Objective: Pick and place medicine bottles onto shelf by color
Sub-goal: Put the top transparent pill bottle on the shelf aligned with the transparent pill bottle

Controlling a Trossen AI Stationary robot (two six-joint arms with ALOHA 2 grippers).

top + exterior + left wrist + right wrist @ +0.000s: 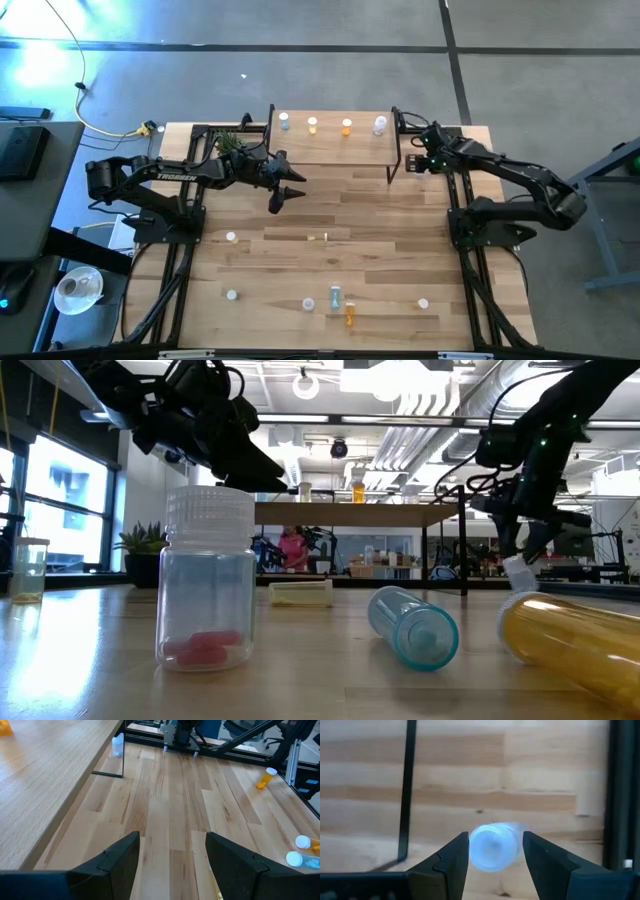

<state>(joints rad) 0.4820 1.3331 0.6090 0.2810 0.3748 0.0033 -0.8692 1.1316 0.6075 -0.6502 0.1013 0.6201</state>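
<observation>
A slatted wooden bench (pixel 380 215) stands on grey floor, an open workshop behind it in the low view. The shelf (pixel 335 150), upper centre of the high view, carries four bottles; others lie scattered toward the lower frame. The right tool (pixel 495 851) beside the shelf's right end is clamped on a pale blue bottle (pixel 492 847). The left tool (pixel 290 190), fingers apart and empty, hovers left of centre.

Orange bottle (pixel 585 645) running off low view's right edge. Bottle (pixel 492 846) between right gripper (pixel 495 851) fingers showing blurred, colour uncertain. Left gripper (pixel 172 857) finger bases getting cut by wrist picture's lower edge. Shelf (pixel 330 140) bottles appearing too small to read contents.
</observation>
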